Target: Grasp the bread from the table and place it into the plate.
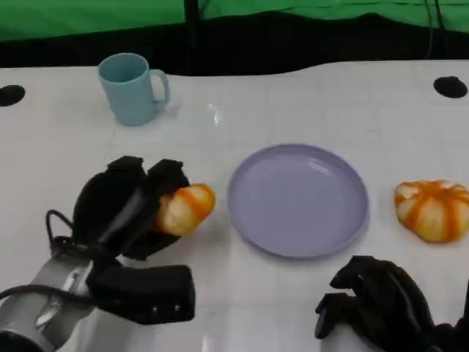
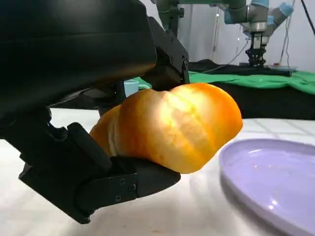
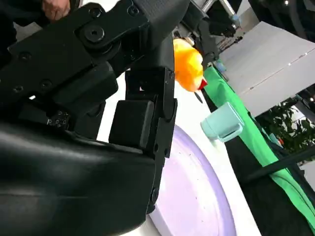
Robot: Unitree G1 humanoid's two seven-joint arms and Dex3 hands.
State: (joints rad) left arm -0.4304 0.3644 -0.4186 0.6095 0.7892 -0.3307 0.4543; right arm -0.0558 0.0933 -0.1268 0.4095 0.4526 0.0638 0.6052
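Left hand [image 1: 128,209] fingers clamped on the bread [image 1: 185,208], just beside the plate [image 1: 297,199], ready to carry over. Right hand [image 1: 377,304] curled, empty, near the plate.

No readable text, label, brand, number or sign in any view. Mug [image 1: 133,88]: plain light blue, no print. Plate [image 1: 298,199]: plain lilac, unmarked. Counter [image 1: 308,103]: white surface with black round spots and faint grid lines, no text. Left hand [image 1: 124,207] and right hand [image 1: 381,304]: black shells, no legible lettering (screw heads and moulded edges visible in wrist views, nothing readable). Green cloth [image 1: 88,16] behind: unmarked.
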